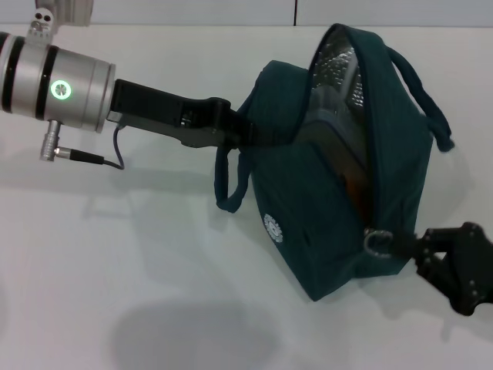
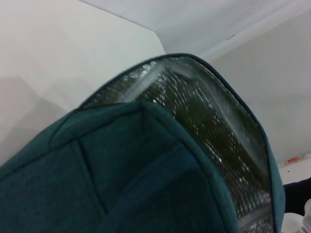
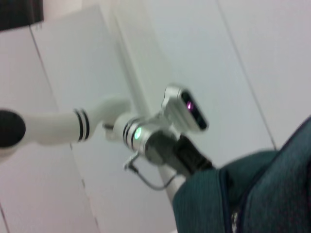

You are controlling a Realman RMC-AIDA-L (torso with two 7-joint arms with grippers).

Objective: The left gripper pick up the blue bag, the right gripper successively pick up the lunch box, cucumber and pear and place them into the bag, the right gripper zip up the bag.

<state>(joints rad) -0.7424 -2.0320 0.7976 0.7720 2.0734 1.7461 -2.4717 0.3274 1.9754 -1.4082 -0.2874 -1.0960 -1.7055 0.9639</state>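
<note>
We see the white table (image 1: 115,270) filling the head view, with the blue bag (image 1: 331,208) right of centre, tilted and partly raised, its top opening gaping toward the upper right and showing silver foil lining (image 1: 339,69). From the upper left of the frame the left arm's silver cuff (image 1: 54,85) reaches across, and the left gripper (image 1: 245,132) is clamped on the bag's near edge beside one loop handle (image 1: 227,181), which hangs down below it; the other handle (image 1: 427,100) arcs over the bag's far side at upper right. A patch of orange (image 1: 356,185) shows inside the opening; we cannot tell what it is. At lower right, the right gripper (image 1: 420,248) has its fingers closed on the ring zipper pull (image 1: 376,241) at the low end of the zip. A round white logo (image 1: 273,227) marks the bag's near side. The left wrist view is about half filled by the teal fabric and foil lining (image 2: 214,126).
</note>
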